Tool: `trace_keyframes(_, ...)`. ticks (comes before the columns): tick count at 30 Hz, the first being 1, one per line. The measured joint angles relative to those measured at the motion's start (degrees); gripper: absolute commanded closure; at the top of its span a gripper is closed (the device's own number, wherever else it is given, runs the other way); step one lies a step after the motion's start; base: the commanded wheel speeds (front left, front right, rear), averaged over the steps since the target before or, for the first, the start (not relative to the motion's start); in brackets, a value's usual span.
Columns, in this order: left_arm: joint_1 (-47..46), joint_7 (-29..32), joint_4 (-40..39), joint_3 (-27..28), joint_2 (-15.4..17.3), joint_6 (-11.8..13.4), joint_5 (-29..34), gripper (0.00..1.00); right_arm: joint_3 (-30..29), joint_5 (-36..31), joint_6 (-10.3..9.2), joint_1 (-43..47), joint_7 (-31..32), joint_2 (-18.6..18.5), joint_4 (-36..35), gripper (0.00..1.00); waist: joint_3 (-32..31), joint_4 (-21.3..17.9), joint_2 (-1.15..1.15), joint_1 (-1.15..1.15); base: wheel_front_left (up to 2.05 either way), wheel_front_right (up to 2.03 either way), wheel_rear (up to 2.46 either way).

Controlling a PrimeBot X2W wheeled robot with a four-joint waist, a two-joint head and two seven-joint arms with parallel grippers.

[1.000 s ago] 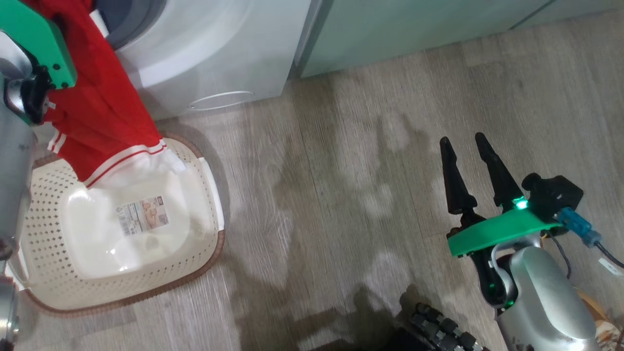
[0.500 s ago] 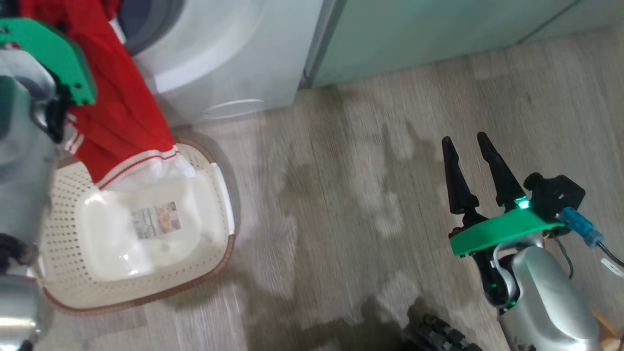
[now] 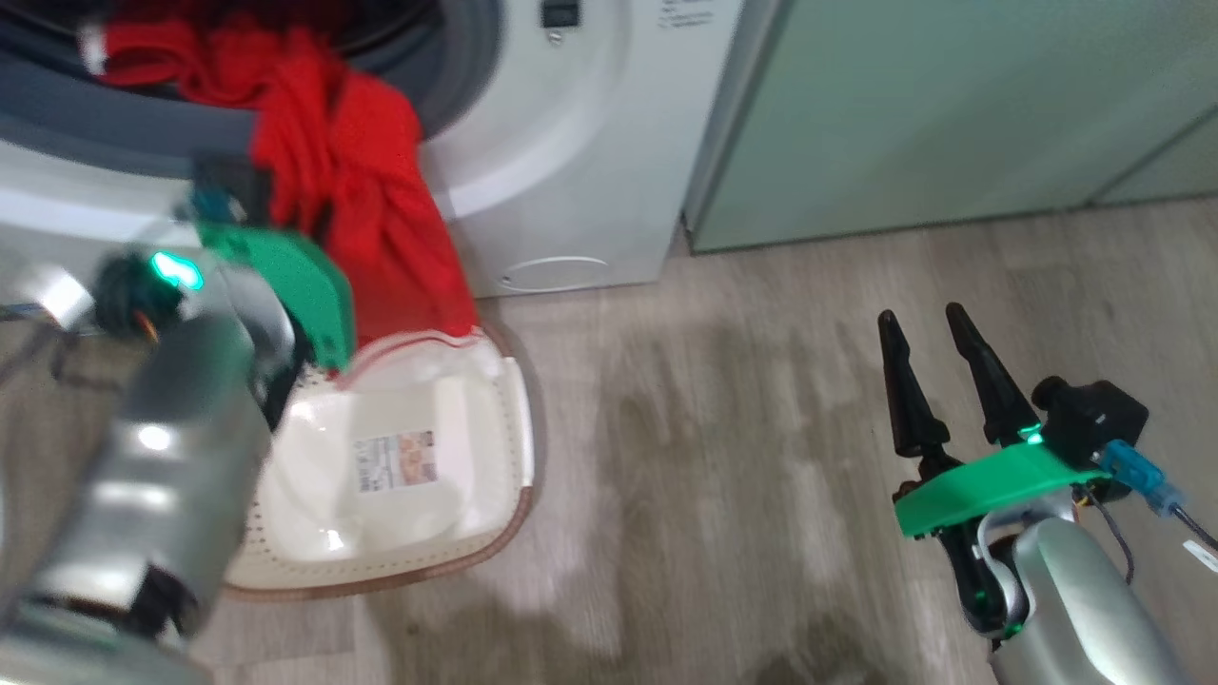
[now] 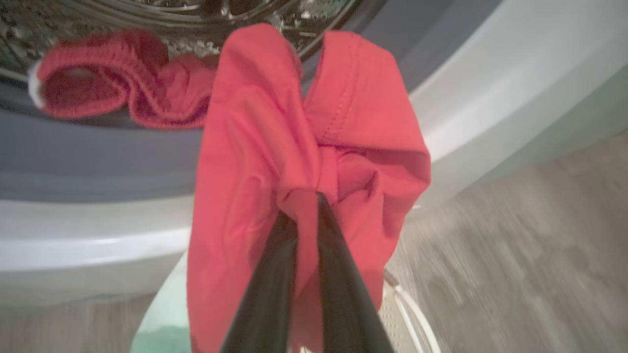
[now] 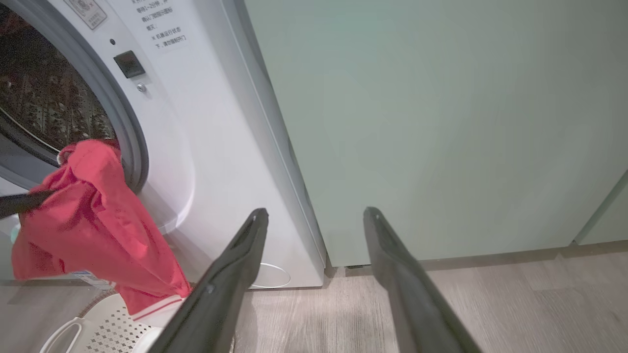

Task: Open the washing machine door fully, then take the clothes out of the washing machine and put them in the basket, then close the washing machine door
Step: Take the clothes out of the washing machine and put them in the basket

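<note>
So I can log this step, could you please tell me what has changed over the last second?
The left gripper has shut on the red garment hanging out of the washing machine. The head camera has also swung, showing more of the machine. The right gripper stays open and idle, and the garment's hem still reaches the basket.

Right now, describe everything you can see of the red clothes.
The clothes are soft, bright red fabric, creased and bunched. One ribbed, cuff-like part lies on the grey seal at the mouth of the washing machine; the larger part spills over that seal and hangs down the white front. Its lower hem, edged in white, reaches the far rim of the basket. The left pincer is shut on a gathered fold of the hanging part.
</note>
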Motion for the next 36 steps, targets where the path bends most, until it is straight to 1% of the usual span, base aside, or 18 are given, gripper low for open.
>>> trace_keyframes(4, 5.55, -0.62, 0.01, -2.45, -0.49, -0.01, 0.87, 1.0, 0.03, 0.0, 0.0, 0.75, 0.0, -0.1, 0.05, 0.0, -1.53, 2.15, 0.0, 0.0, 0.0, 0.0, 0.0)
trace_keyframes(7, 9.61, -0.57, 0.66, -2.6, -0.75, -0.01, 0.46, 1.0, -0.01, 0.0, 0.0, 0.81, 0.0, -0.25, 0.05, 0.0, -2.0, 3.25, 0.0, 0.0, 0.0, 0.0, 0.0)
trace_keyframes(13, 13.84, 0.74, 3.43, -2.83, -1.34, -0.02, -1.44, 1.0, 0.2, 0.0, 0.0, 0.68, 0.0, -0.86, -0.1, 0.0, -0.51, 3.2, 0.0, 0.0, 0.0, 0.0, 0.0)
trace_keyframes(16, 13.96, 1.44, 4.39, -2.7, -1.34, -0.03, -3.12, 1.0, 0.49, 0.0, 0.0, 0.44, 0.0, -1.13, -0.36, 0.0, 0.84, 2.53, 0.0, 0.0, 0.0, 0.0, 0.0)
trace_keyframes(19, 13.63, 1.78, 5.94, -2.59, -0.59, 0.01, -3.16, 1.0, 0.37, 0.0, 0.0, -0.21, 0.0, -1.18, -0.47, 0.0, 2.42, 1.55, 0.0, 0.0, 0.0, 0.0, 0.0)
trace_keyframes(24, 13.6, 3.69, 7.68, -0.58, 0.58, 0.11, -5.8, 1.0, 0.55, 0.0, 0.0, -1.97, 0.0, -1.15, -0.76, 0.0, 5.27, -0.58, 0.0, 0.0, 0.0, 0.0, 0.0)
trace_keyframes(28, 13.11, 3.07, 7.93, 0.04, 1.69, 1.47, -6.39, 1.0, 0.33, 0.0, 0.0, -3.1, 0.0, -0.88, -1.32, 0.0, 7.67, -2.59, 0.0, 0.0, 0.0, 0.0, 0.0)
trace_keyframes(32, 12.23, 2.55, 8.09, 0.91, 1.79, 3.0, -7.25, 1.0, 0.22, 0.0, 0.0, -4.29, 0.0, -0.25, -2.13, 0.0, 10.59, -4.05, 0.0, 0.0, 0.0, 0.0, 0.0)
trace_keyframes(35, 11.69, 0.94, 8.43, 1.7, 1.91, 4.3, -8.12, 1.0, 0.1, 0.0, 0.0, -5.5, 0.0, -0.12, -2.77, 0.0, 13.25, -5.11, 0.0, 0.0, 0.0, 0.0, 0.0)
trace_keyframes(36, 11.56, 0.27, 8.49, 1.96, 1.91, 4.77, -8.54, 0.69, 0.04, 0.0, 0.0, -5.59, 0.0, -0.12, -2.87, 0.0, 13.73, -5.29, 0.0, 0.0, 0.0, 0.0, 0.0)
